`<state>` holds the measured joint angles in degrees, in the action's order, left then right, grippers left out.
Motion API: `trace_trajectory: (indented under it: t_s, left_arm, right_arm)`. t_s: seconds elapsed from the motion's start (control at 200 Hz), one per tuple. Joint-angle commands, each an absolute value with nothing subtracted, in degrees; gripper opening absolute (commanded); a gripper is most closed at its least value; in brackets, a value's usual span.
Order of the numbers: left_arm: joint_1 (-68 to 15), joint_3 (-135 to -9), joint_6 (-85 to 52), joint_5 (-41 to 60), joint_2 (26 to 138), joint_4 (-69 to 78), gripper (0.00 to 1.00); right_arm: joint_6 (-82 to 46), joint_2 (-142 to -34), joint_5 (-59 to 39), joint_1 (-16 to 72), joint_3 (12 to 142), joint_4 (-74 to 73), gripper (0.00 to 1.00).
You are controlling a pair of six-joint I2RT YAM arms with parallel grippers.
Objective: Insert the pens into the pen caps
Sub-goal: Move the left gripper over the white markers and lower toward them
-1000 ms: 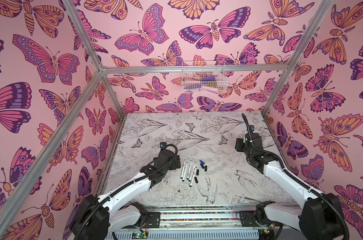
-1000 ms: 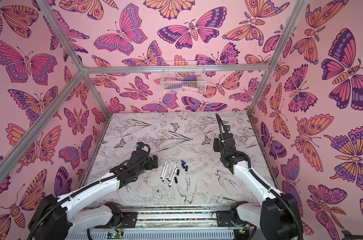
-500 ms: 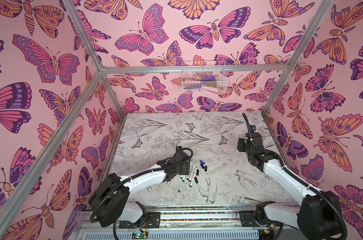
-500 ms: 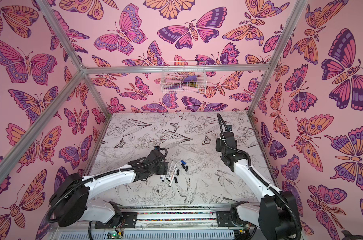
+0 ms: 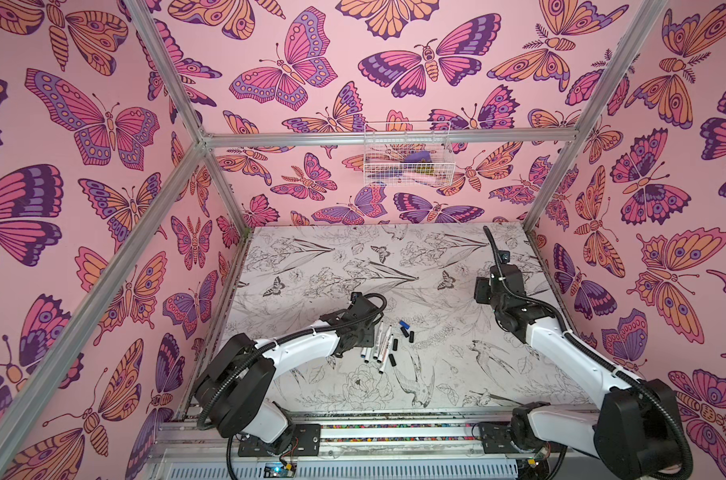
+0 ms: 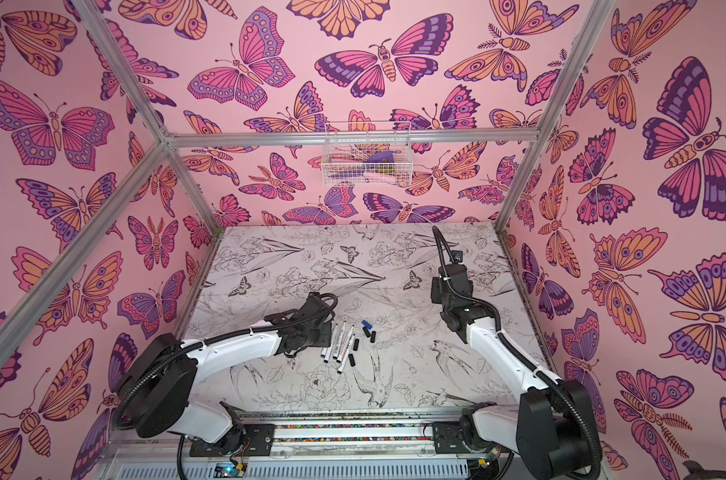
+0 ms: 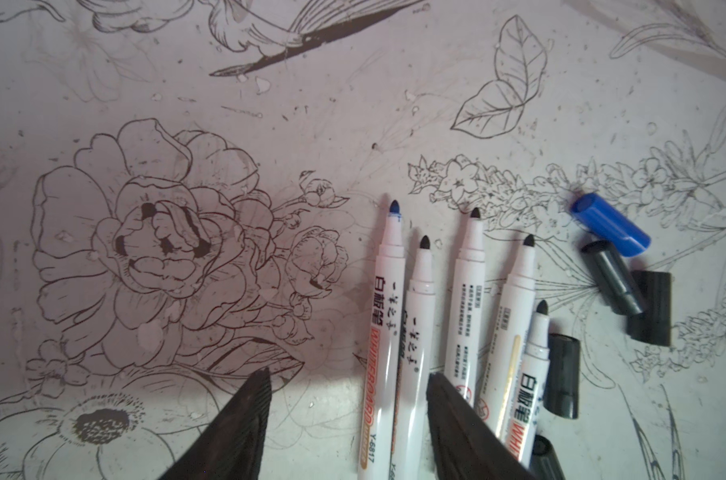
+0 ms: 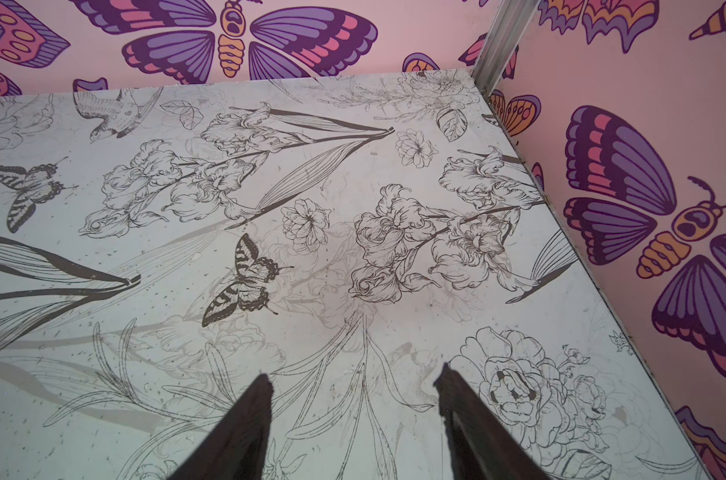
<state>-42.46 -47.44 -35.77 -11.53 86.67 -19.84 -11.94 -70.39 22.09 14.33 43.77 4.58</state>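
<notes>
So, the left hand (image 7: 349, 374) was down low over the desk (image 7: 332, 104), fingers partly spread and not gripping anything. Two of the five pens (image 7: 469, 291) ran between those fingers: the blue-tipped pen (image 7: 388, 291) and a black-tipped one right next to it. Both lay much closer to one finger than the other, and I couldn't tell if that finger touched a barrel. The other three pens lay just past that same finger, all flat on the desk with tips pointing away from the hand. The pen caps (image 7: 563, 374) sat loose a bit further out on that side, four black ones and a blue cap (image 7: 611, 224), none on a pen. The right hand (image 8: 354, 371) hung well apart from all of it, fingers spread, only printed desk between them.
</notes>
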Motion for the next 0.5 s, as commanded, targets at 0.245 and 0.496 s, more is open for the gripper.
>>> trace_trajectory:
  t_s: [0.245, 0.496]
  left_arm:
    - [-41.57, -50.65, -35.6, -8.88, 90.9, -23.62, 0.6]
    - [-41.57, -51.42, -35.51, -10.01, 91.84, -26.18, 0.57]
  right_arm:
    - [-11.25, -71.65, 22.7, 13.92, 45.64, 5.99, 0.66]
    - [-11.15, -71.7, 23.09, 13.92, 45.79, 6.37, 0.65]
